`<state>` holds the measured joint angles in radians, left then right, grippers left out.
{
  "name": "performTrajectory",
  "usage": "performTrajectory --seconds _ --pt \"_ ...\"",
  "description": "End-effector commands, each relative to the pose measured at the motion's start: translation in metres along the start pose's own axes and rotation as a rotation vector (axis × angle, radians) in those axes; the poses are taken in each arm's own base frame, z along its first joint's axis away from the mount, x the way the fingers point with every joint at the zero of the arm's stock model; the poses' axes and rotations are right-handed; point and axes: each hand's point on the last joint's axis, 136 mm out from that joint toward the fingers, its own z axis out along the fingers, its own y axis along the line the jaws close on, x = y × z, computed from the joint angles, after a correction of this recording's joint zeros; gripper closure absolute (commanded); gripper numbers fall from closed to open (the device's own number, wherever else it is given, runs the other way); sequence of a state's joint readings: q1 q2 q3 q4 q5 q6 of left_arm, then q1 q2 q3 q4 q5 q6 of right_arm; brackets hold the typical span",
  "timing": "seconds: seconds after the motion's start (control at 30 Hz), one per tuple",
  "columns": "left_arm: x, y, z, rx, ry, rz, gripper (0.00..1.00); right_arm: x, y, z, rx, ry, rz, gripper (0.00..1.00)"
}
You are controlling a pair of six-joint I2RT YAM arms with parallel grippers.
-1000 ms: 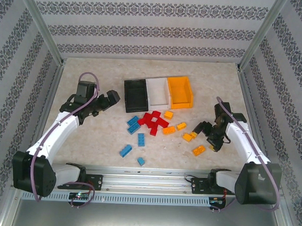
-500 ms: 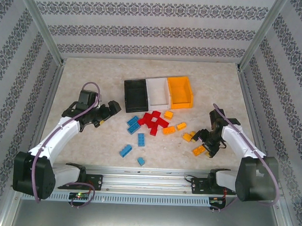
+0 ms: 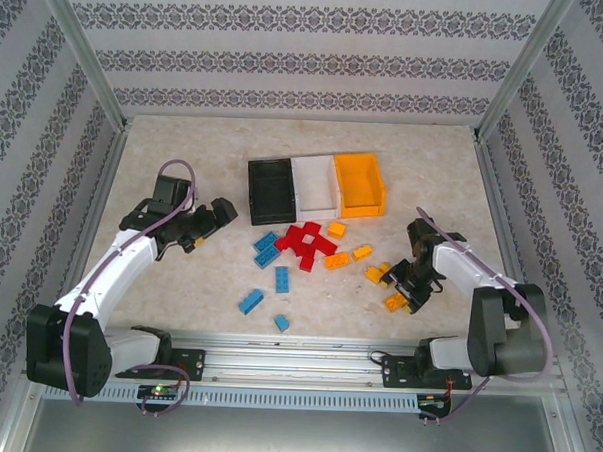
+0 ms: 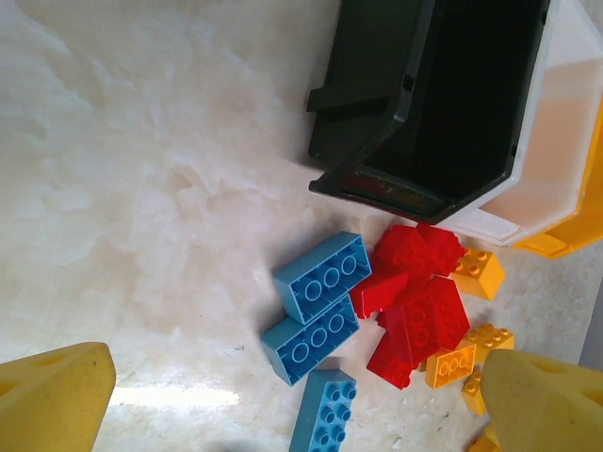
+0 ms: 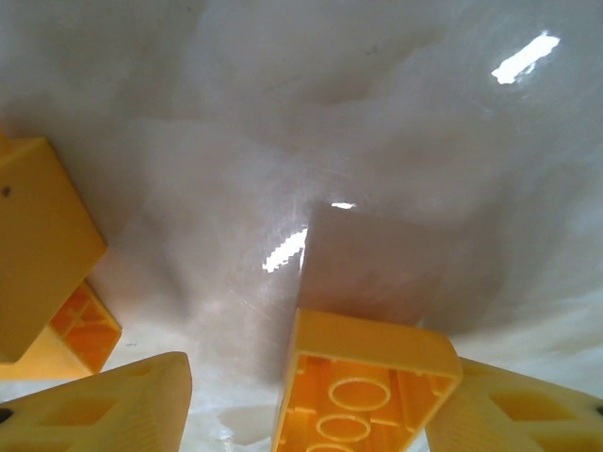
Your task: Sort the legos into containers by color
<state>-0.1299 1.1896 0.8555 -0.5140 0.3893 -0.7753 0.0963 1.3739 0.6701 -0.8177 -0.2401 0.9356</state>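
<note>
At the right side of the table [image 3: 185, 151], the right gripper [image 5: 306, 386] sits low over the surface, its yellow fingers [image 5: 104, 405] part-spread around an orange-yellow lego brick [image 5: 363, 386]. One finger lies against the brick and a gap shows beside the other, so the brick is straddled rather than pinched. Two more orange-yellow bricks [image 3: 376, 273] lie close by, toward the middle. On the left, the left gripper [image 3: 225, 213] hangs with its jaws spread wide and nothing between them, just beside the near corner of the black bin [image 3: 251, 192]. In front of it lie the blue bricks [image 4: 320, 278], two of them beside a heap of red bricks [image 4: 419, 311]. The black bin, white bin [image 3: 315, 187] and orange-yellow bin [image 3: 356, 180] stand side by side, touching, behind the heap. No bricks can be seen in them.
</note>
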Motion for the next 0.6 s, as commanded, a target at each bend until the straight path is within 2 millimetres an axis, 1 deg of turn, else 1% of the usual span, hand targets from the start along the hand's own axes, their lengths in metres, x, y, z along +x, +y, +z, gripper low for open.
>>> performTrajectory --seconds 0.0,0.13,0.3,0.4,0.57 --pt "-0.004 0.006 -0.008 -0.022 -0.017 -0.018 0.0 -0.002 -0.001 0.005 0.029 -0.008 0.009 0.37" --pt "-0.006 0.012 -0.01 -0.025 -0.029 -0.039 0.0 -0.005 0.001 0.007 0.041 -0.006 0.002 0.45" --pt "-0.007 0.018 -0.012 -0.029 -0.043 -0.059 0.0 -0.006 0.002 0.008 0.04 -0.003 -0.012 0.58" --pt "-0.01 0.021 -0.014 -0.04 -0.064 -0.069 0.0 -0.007 0.005 0.006 0.034 -0.004 -0.021 0.6" --pt "-0.017 0.016 -0.013 -0.017 -0.081 -0.078 0.0 -0.01 0.011 -0.008 0.021 -0.03 -0.052 0.62"
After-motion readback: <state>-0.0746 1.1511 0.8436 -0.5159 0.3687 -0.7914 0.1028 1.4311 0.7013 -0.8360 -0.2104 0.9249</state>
